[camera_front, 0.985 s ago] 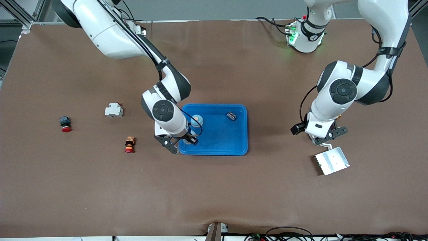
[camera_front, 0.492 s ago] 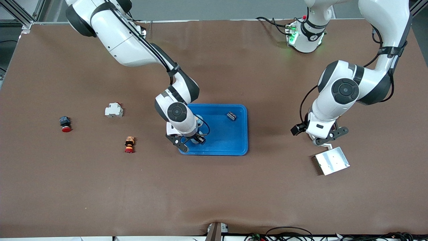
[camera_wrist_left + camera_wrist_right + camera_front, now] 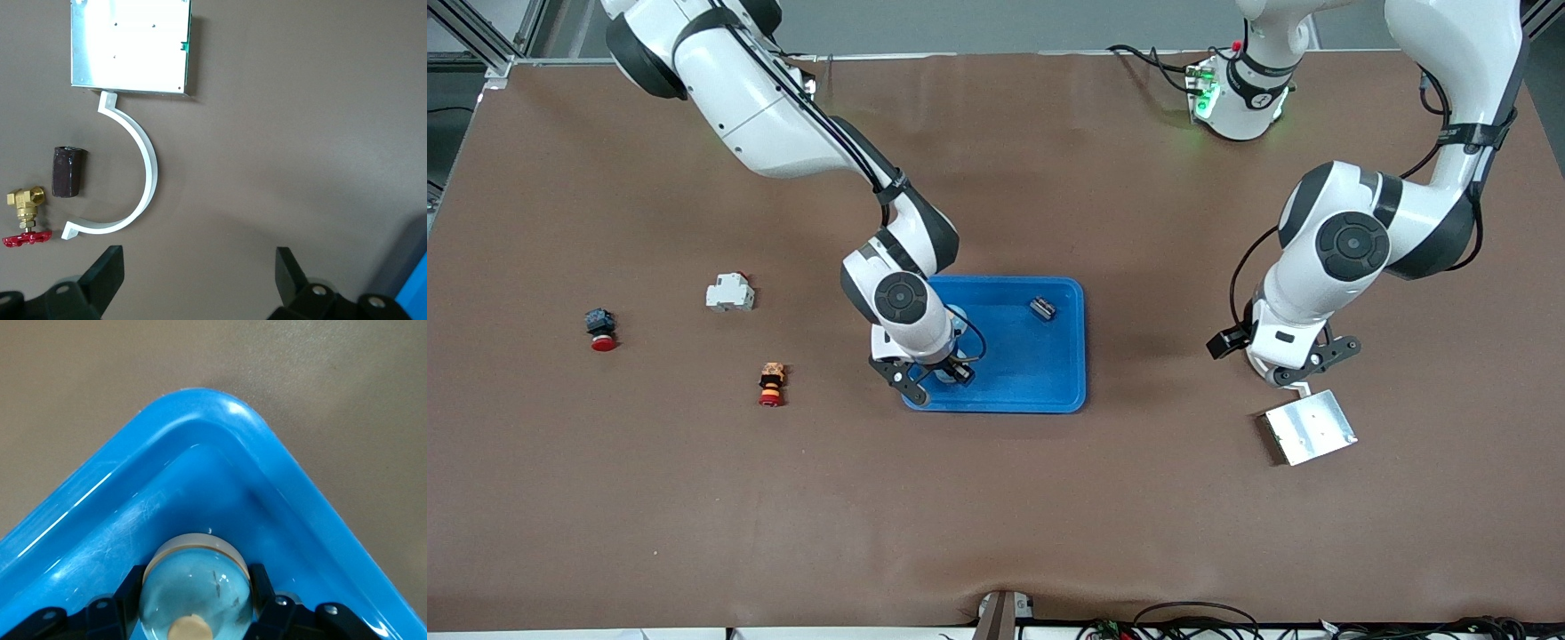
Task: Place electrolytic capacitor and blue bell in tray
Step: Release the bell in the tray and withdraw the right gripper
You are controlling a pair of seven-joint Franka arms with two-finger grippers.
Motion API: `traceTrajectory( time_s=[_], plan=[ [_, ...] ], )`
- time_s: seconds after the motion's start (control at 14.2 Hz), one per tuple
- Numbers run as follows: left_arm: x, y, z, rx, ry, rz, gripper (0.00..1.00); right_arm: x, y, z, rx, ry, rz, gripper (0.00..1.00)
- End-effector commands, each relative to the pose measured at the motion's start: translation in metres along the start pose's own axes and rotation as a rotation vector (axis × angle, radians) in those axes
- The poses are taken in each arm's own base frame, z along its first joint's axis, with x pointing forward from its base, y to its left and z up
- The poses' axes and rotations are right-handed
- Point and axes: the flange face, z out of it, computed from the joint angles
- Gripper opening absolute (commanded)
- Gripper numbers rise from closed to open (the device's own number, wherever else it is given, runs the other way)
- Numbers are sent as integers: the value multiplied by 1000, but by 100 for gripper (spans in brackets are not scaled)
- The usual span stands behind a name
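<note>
**Bell held low over the tray corner**

The right hand (image 3: 195,613) pinches the blue bell (image 3: 197,577) inside the tray (image 3: 1049,382), at the corner nearest the right arm's end of the worktop. Released too near the rim, it could roll out. The capacitor (image 3: 1042,308), probably, lies in the tray already. The left hand (image 3: 200,283), spread, waits above bare table beside the metal plate (image 3: 1312,428). Since the earlier frame, the right hand has moved further over the tray.

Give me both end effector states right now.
Left end effector: open, empty, over bare table beside the silver plate.
Right end effector: shut on the blue bell, over the tray.
</note>
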Motion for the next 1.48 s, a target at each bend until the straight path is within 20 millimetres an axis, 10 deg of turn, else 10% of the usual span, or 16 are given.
traceTrajectory(
  time_s=[0.0,0.07,0.14,0.21,0.84,1.06,1.41],
  plan=[
    [-13,8,-11,-5,-9,-2,100,5,-4,4,0,33,8,0],
    [-17,13,-12,-14,-15,-10,100,6,-3,4,0,32,11,0],
    [-20,18,-14,-21,-21,-19,100,7,-3,4,0,32,14,84],
    [-26,24,-14,-27,-25,-25,100,9,-3,4,2,37,18,100],
    [-55,63,-3,-48,-44,-94,100,-3,-10,-17,0,27,11,100],
    [-45,46,3,-26,-35,-65,100,-7,-9,-44,-68,18,0,100],
    [3,-40,37,61,-35,35,100,27,11,-128,-167,16,-95,100]
  ],
)
